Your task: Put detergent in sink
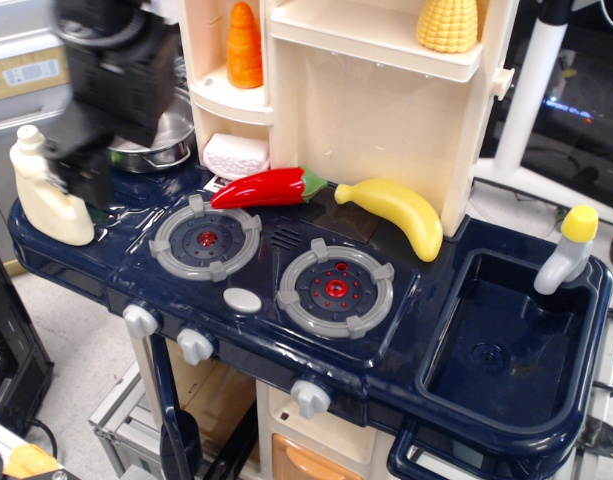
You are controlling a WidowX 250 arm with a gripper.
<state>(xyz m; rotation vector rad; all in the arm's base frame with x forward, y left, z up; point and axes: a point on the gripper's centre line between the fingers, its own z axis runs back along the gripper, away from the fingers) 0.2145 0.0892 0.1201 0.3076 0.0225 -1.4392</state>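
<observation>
Navy plastic is forming the toy kitchen counter [116,265], with a cream cabinet rising behind it. At the far left, the detergent [41,195] is standing upright on the counter's left corner, its capped neck pointing up. The gripper [81,180] is hanging just to the jug's right, blurred and dark, overlapping the jug's right edge; whether its jaws are apart or together cannot be told, nor whether they are touching the jug. Behind the gripper, a steel pot [161,145] is peeking out, mostly covered by the arm. Further right, two grey burners [206,238] are sitting side by side on the counter, with white knobs [141,320] lining the front edge below them. A red chili pepper [266,187] is lying behind the burners, and a yellow banana [396,212] is resting just beyond it against the cabinet wall. On the shelves above, an orange carrot [245,45] is standing upright and a corn cob [448,24] is sitting on the top ledge. At the far right, the sink [506,420] is lying well apart from the detergent, with a grey, yellow-topped faucet [566,250] standing on its back rim.
</observation>
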